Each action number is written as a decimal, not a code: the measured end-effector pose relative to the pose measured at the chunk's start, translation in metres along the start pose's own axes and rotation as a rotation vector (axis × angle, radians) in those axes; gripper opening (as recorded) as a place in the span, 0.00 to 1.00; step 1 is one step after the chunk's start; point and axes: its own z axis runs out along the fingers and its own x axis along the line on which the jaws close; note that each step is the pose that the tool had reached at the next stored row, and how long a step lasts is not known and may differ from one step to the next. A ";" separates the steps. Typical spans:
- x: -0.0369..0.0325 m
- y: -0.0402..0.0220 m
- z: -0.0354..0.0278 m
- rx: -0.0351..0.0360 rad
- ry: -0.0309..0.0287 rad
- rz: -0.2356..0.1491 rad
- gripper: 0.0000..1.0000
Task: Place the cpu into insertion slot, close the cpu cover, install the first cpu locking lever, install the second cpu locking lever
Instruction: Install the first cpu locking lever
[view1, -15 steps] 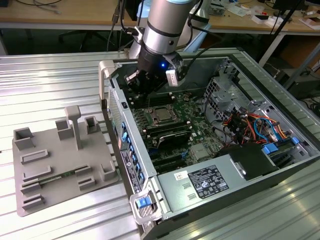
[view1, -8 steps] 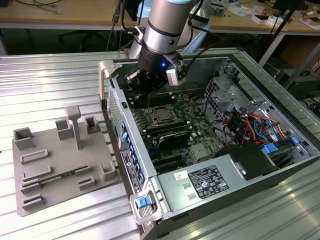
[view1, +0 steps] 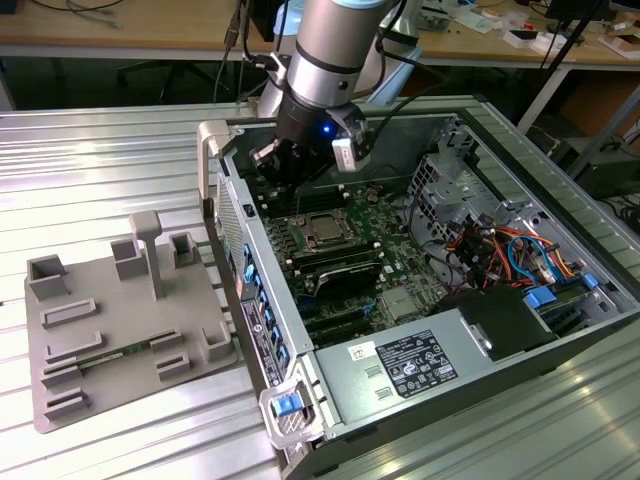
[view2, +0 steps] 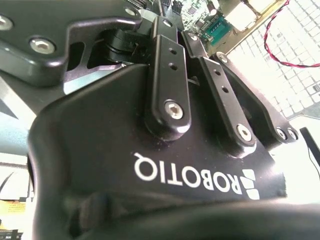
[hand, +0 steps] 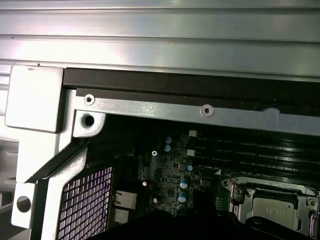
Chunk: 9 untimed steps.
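The cpu (view1: 322, 230), a small square with a silver top, lies in the insertion slot (view1: 306, 240) on the green board inside the open computer case. In the first wrist view a silver cpu cover (hand: 239, 196) frames the cpu (hand: 271, 207) and looks flat over it; I cannot make out the locking levers. My gripper (view1: 292, 188) hangs from the arm just behind the socket, towards the case's back wall, a little above the board. Its black linkage (view2: 167, 75) shows from behind in the second wrist view, with nothing visibly held.
Long black memory slots (view1: 340, 265) run beside the socket. A power supply (view1: 420, 360) and a drive cage with cables (view1: 500, 250) take up the exterior view's right. The case wall (view1: 240, 240) rises close by, and a grey fixture plate (view1: 120, 330) lies outside it.
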 end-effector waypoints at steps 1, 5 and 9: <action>-0.0001 0.0002 0.0001 -0.0001 -0.0001 0.000 0.11; -0.0002 0.0013 0.0004 0.0000 0.0000 0.000 0.11; -0.0013 0.0034 0.0010 0.0000 0.0000 0.000 0.11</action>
